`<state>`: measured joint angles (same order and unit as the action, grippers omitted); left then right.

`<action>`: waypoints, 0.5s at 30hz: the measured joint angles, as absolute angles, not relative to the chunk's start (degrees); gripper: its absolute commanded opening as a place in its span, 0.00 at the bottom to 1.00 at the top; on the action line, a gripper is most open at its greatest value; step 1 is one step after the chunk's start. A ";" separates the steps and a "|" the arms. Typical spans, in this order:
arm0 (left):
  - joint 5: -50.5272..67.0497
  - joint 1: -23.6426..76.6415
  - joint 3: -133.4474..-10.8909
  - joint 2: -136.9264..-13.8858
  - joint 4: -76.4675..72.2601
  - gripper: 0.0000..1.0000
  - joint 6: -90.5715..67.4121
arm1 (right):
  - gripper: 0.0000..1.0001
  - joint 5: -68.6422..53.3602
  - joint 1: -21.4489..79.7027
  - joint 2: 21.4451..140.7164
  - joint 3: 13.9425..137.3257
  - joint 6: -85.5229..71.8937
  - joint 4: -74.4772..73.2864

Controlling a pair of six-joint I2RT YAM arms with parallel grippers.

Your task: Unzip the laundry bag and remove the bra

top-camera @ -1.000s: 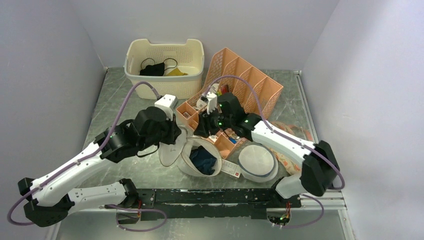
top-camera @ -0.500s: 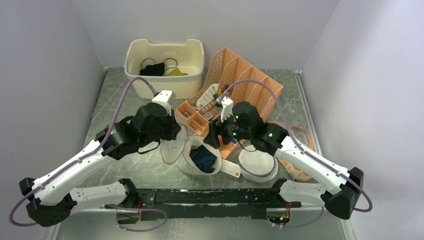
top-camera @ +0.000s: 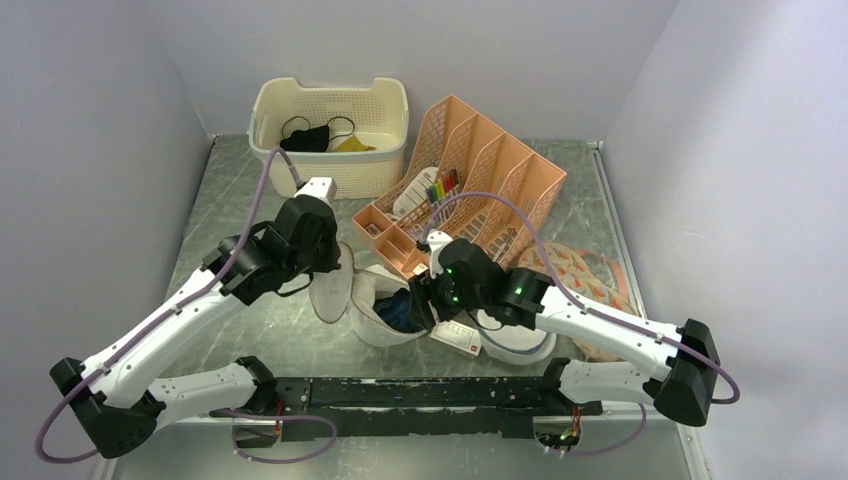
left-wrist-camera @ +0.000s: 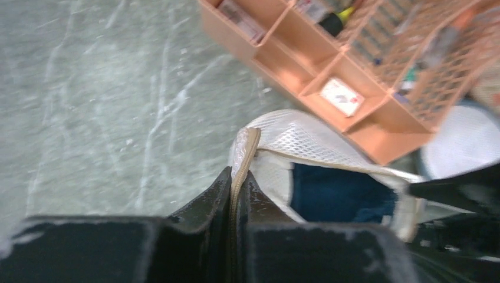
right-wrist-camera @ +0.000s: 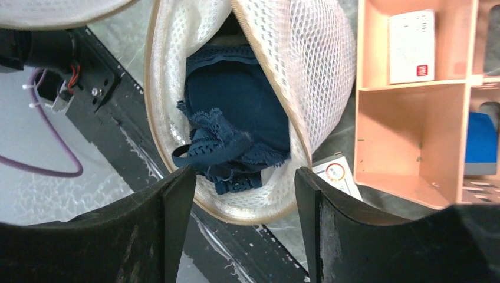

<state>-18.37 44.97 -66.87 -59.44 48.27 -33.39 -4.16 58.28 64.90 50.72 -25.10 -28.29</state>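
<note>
Navy bra [right-wrist-camera: 236, 112] inside laundry bag [right-wrist-camera: 306, 71] — just beyond parted right fingers [right-wrist-camera: 159, 236].

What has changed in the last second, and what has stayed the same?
The right gripper moved from above the orange organizer toward the near edge and now hangs, jaws open, over the bra in the unzipped laundry bag. The left gripper stays shut on the bag's tan trim. The bra stays inside.

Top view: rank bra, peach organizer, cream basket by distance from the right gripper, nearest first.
1. bra, inside the laundry bag, directly ahead of the right gripper.
2. peach organizer, just behind it, centre.
3. cream basket, back left.
</note>
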 measured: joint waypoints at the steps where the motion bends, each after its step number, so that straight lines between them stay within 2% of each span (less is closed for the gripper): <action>1: -19.20 44.21 -66.24 -59.81 48.90 0.37 -32.88 | 0.63 -3.42 58.28 64.75 50.72 -25.19 -28.29; 6: -23.66 43.07 -65.01 -63.42 53.45 0.79 -31.99 | 0.63 -1.04 58.28 64.64 50.72 -25.74 -27.70; 7: -24.16 43.05 -65.01 -64.18 54.08 0.83 -32.01 | 0.63 -0.80 58.28 64.64 50.72 -25.85 -27.49; 10: -25.15 43.05 -65.01 -65.34 55.53 0.90 -32.53 | 0.64 0.10 58.30 64.64 50.72 -26.20 -26.59; 15: -26.00 43.03 -65.04 -65.45 57.34 0.91 -33.26 | 0.64 1.58 58.28 64.60 50.72 -26.89 -25.67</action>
<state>-26.00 43.03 -65.04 -65.45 57.34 -33.26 1.58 58.28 64.60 50.72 -26.89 -25.67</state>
